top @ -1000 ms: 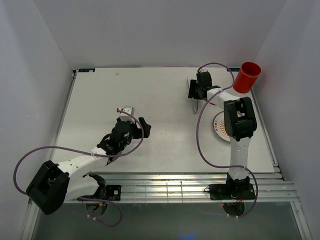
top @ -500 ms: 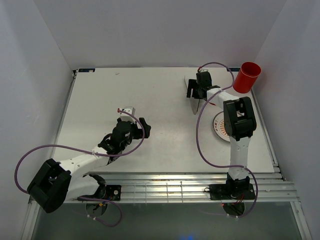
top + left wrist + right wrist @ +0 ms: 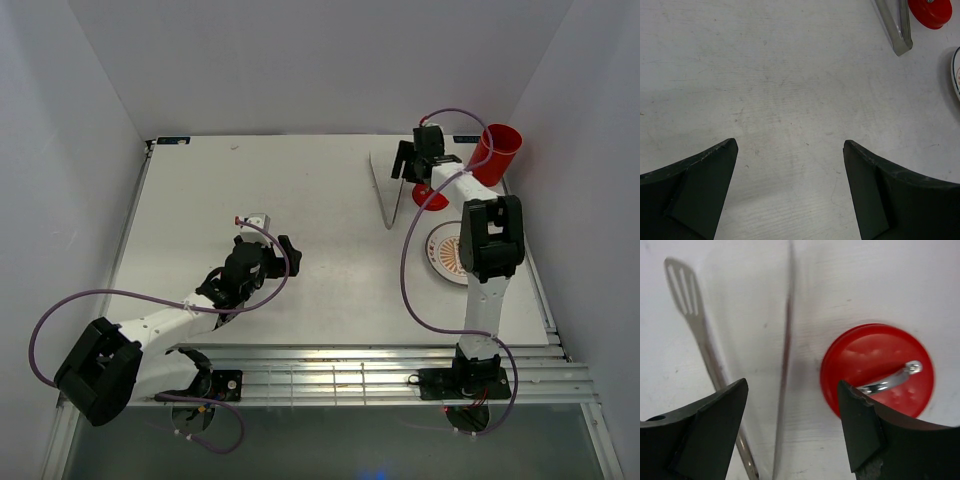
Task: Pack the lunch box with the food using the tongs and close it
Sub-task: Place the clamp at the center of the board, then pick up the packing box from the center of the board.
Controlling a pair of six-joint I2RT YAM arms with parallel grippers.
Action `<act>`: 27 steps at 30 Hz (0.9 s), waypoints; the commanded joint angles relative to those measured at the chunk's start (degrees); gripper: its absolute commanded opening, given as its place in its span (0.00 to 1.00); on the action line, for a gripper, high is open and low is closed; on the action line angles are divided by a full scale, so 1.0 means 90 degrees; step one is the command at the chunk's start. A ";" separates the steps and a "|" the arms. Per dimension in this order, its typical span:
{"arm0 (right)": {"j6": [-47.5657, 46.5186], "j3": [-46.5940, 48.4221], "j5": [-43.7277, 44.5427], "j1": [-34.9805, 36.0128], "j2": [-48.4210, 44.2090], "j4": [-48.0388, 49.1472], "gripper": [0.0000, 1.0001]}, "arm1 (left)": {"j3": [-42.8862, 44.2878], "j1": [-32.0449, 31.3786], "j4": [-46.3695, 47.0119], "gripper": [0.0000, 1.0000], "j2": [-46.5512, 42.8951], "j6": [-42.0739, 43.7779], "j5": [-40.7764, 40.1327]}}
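The tongs [image 3: 386, 190] lie flat on the table as a narrow V, with nothing holding them; both slim arms [image 3: 786, 340] show in the right wrist view. My right gripper [image 3: 414, 160] hovers open just above and right of them [image 3: 792, 385]. Its right finger is at the edge of the red lid [image 3: 877, 369], which lies flat with a silver handle on top. The lunch box [image 3: 497, 152] stands upright and uncovered at the back right. My left gripper [image 3: 272, 252] is open over bare table [image 3: 790, 143]. The food cannot be made out.
The orange-patterned plate [image 3: 443, 252] sits in front of the lid, partly hidden by the right arm. The left wrist view catches the tongs' end [image 3: 897, 31], the lid [image 3: 933, 10] and the plate's rim [image 3: 956, 70]. White walls close in the table.
My right gripper has opened wider, left the tongs lying on the table, and shifted right toward the lid. The left arm has hardly moved.
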 commanded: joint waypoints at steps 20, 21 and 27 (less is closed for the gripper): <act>0.3584 0.1480 0.1182 -0.0756 0.0299 -0.2348 0.48 | 0.0009 -0.0018 0.0067 0.97 -0.0319 -0.0019 0.0179; 0.3633 0.1451 0.1182 -0.0766 0.0319 -0.2377 0.48 | 0.0008 -0.0009 0.0067 0.97 -0.0319 -0.0019 0.0179; 0.3771 0.1412 0.1124 -0.0795 0.0514 -0.2396 0.48 | 0.0008 -0.0018 0.0067 0.97 -0.0319 -0.0019 0.0179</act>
